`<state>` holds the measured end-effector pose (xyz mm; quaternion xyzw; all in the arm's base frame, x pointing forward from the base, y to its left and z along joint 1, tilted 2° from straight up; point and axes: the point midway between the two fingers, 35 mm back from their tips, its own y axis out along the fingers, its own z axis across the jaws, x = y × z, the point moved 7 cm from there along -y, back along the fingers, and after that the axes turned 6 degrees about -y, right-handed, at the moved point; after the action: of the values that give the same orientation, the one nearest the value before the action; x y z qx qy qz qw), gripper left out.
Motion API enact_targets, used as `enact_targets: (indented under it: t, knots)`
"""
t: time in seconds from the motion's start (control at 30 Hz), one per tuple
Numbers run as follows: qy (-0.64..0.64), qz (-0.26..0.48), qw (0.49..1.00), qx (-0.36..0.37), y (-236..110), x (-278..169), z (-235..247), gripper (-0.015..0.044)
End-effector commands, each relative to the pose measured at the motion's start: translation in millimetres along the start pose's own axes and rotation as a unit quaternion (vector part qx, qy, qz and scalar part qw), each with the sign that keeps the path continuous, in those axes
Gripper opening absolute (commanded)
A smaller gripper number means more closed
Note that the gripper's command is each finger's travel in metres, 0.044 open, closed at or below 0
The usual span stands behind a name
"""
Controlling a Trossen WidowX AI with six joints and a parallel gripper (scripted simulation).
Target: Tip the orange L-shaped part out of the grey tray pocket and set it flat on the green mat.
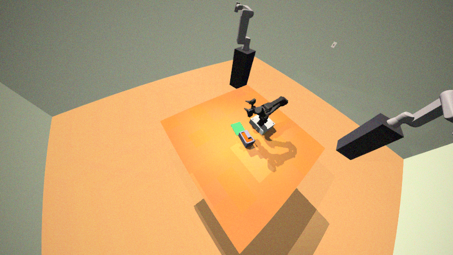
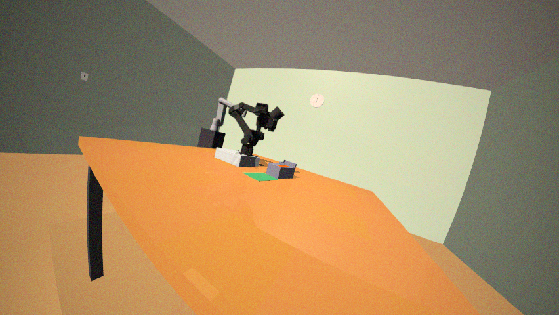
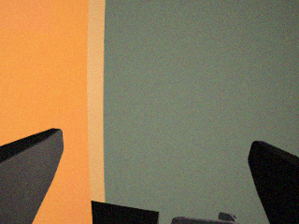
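The surface (image 1: 206, 164) carries the grey tray (image 1: 244, 140), taken here as the landmark. The green mat (image 1: 237, 127) lies touching the tray's far side. The gripper (image 1: 250, 106) is raised well above and apart from the tray, fingers spread wide and holding nothing. The orange L-shaped part (image 1: 246, 136) sits flush in the tray pocket. It appears rigid and light, with smooth faces likely to slip. Press the L-shaped end first; pinch the opposite end across its narrow sides once it is raised.
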<state>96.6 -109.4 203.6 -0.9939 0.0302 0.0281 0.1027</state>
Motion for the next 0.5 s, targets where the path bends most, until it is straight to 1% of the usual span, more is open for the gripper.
enact_targets:
  t: [0.0, 0.1, 0.17, 0.23, 0.27, 0.37, 0.47]
  knots:
    - [0.002, -0.005, 1.0, 0.004, -0.4, 1.8, -0.4, 0.0374]
    - [0.019, -0.047, 0.998, 0.04, -4.3, 17.0, -3.6, 0.0295]
    - [0.039, -0.088, 0.991, 0.088, -10.2, 34.6, -5.9, 0.0242]
    - [0.06, -0.126, 0.979, 0.152, -19.5, 55.4, -6.7, 0.019]
    - [0.067, -0.143, 0.97, 0.186, -24.9, 66.4, -6.0, 0.018]
    - [0.095, -0.166, 0.938, 0.287, -43.2, 94.0, -1.4, 0.018]
    - [0.111, -0.16, 0.903, 0.382, -64.1, 117.1, 3.9, 0.018]
